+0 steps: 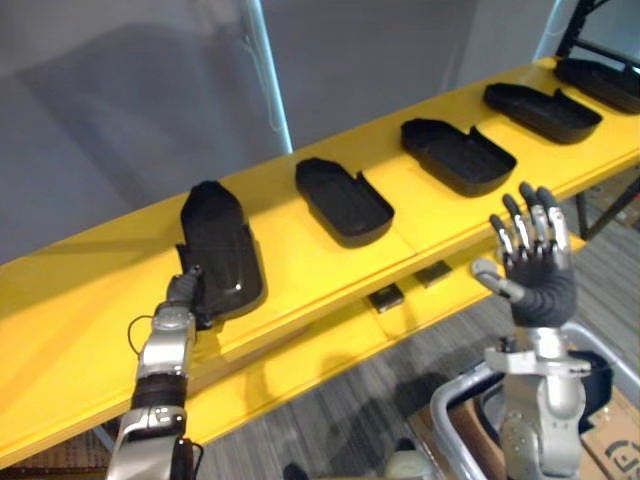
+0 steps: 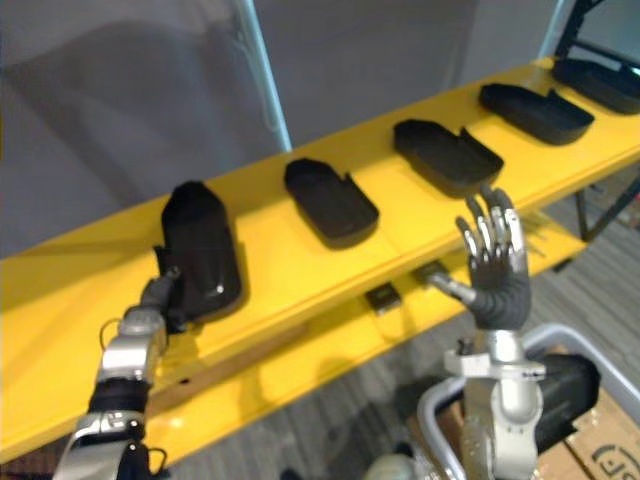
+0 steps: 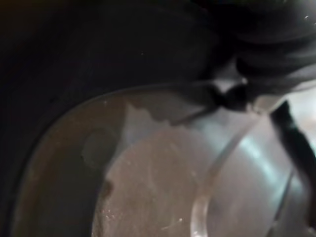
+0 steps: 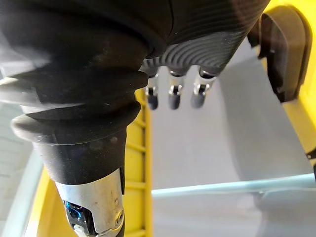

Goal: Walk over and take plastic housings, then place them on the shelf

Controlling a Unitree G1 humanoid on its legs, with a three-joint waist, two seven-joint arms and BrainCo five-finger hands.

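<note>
**Two hands at a yellow shelf bearing five plastic housings**

Nearest, at 5 o'clock, a grey bin point(image 1: 455, 392) with a rounded pale rim stands on speckled grey carpet point(image 1: 330, 420), with a brown cardboard box point(image 1: 618, 440) beside it. Above the bin, at 4 o'clock, the right hand point(image 1: 540, 285) is raised palm-forward. Its fingers are straight and spread, it holds nothing, and it is clear of the shelf edge. At 8 o'clock the left hand point(image 1: 186, 296) is pressed against the near end of the nearest housing point(image 1: 222, 250); whether it grips cannot be told.

A lower yellow ledge point(image 1: 300, 372) runs under the shelf front and carries two small dark square pieces point(image 1: 385, 297), side by side near 5 o'clock.

The shelf point(image 1: 300, 262) is a smooth, glossy yellow board running from 8 o'clock to 2 o'clock. Five black housings lie on it in a spaced row, none touching. The nearest is glossy, with its rounded back upward. The second housing point(image 1: 345, 200), third housing point(image 1: 458, 155), fourth housing point(image 1: 542, 112) and fifth housing point(image 1: 600, 80) are matte, shallow and tray-like. They lie hollow side up, each with one rounded end and a notched rim.

Behind the shelf are a plain grey wall point(image 1: 150, 100) and, at 12 o'clock, a pale upright strip point(image 1: 272, 80). A black rack frame point(image 1: 590, 20) is at 1 o'clock.
</note>
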